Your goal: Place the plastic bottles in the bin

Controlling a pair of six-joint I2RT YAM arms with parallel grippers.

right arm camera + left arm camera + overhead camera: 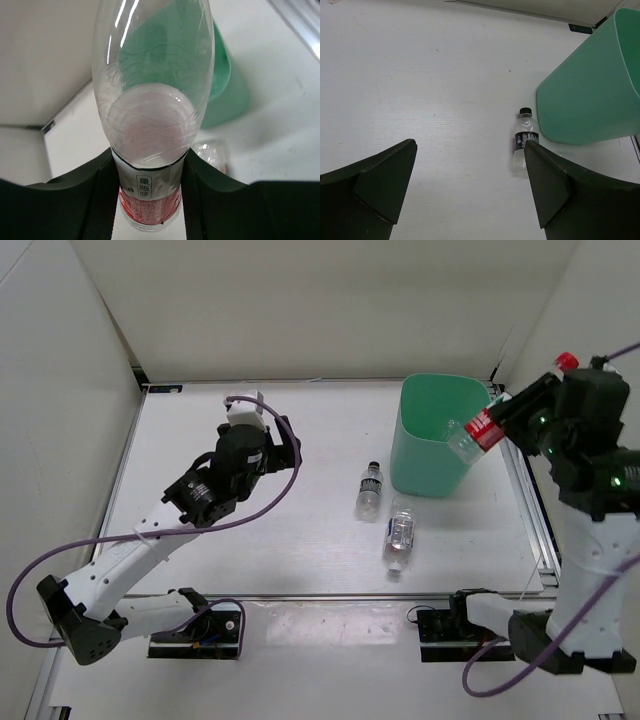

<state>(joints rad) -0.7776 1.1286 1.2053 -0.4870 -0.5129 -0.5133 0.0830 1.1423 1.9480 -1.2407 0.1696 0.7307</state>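
Clear red-labelled plastic bottle [150, 90] — probably light, slick, thin-walled, dentable — pinched at its label by right gripper [150, 172] over tall mint-green plastic bin [420, 390]; left gripper [470, 185] spread, empty.

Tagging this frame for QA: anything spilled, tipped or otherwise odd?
Nothing stands out. The bin stands upright. The black-capped bottle and another bottle lie on their sides near it, with no spill visible. The right gripper holds the red-label bottle tilted at the bin's rim. The left gripper is open and empty.
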